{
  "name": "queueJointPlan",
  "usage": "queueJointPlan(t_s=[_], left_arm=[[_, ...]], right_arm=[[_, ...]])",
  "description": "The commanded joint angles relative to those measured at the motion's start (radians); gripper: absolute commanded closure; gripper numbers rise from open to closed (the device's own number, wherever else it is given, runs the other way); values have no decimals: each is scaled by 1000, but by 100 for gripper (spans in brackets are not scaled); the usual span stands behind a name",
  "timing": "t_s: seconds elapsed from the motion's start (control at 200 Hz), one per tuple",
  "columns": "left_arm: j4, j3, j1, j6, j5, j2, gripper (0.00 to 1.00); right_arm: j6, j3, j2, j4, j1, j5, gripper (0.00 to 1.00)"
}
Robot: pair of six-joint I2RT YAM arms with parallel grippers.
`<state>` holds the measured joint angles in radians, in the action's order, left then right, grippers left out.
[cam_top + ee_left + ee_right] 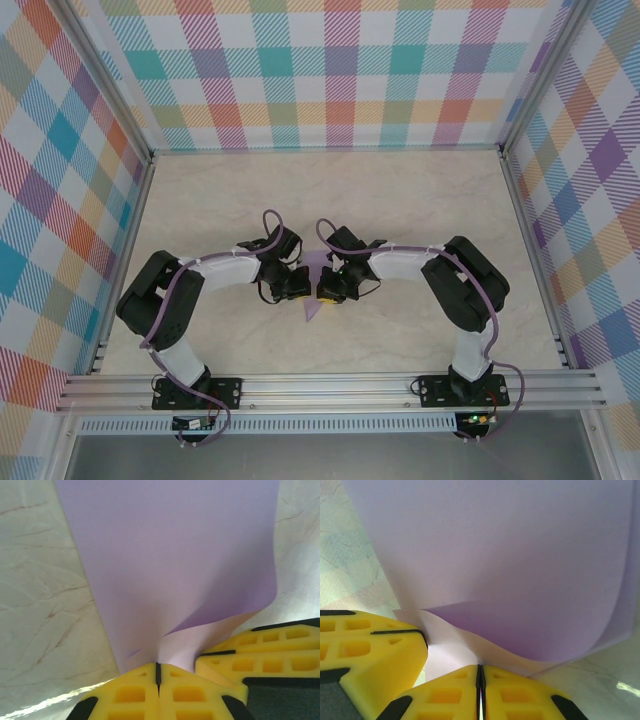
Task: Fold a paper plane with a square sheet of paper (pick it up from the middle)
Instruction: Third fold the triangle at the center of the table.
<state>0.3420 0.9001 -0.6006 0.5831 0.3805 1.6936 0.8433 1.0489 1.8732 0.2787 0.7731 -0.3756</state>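
Seen from above, two black robot arms curve inward over a pale marbled table (400, 200) walled with pastel checked panels (330, 70), and a lavender sheet of paper (317, 272) sits between their tips at the table's centre. The left gripper (158, 672) has its yellow fingers pressed together, pinching the paper's lower edge. The right gripper (480, 675) is slightly open around the same curling, partly folded sheet just beside it.

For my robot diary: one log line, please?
left pincer: shut on thin lavender paper sheet | right pincer: part open around it
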Motion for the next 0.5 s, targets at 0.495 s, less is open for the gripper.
queueJointPlan(t_s=[0.495], left_arm=[[74, 12, -9, -26, -61, 41, 100]], right_arm=[[-59, 11, -10, -52, -5, -26, 90]])
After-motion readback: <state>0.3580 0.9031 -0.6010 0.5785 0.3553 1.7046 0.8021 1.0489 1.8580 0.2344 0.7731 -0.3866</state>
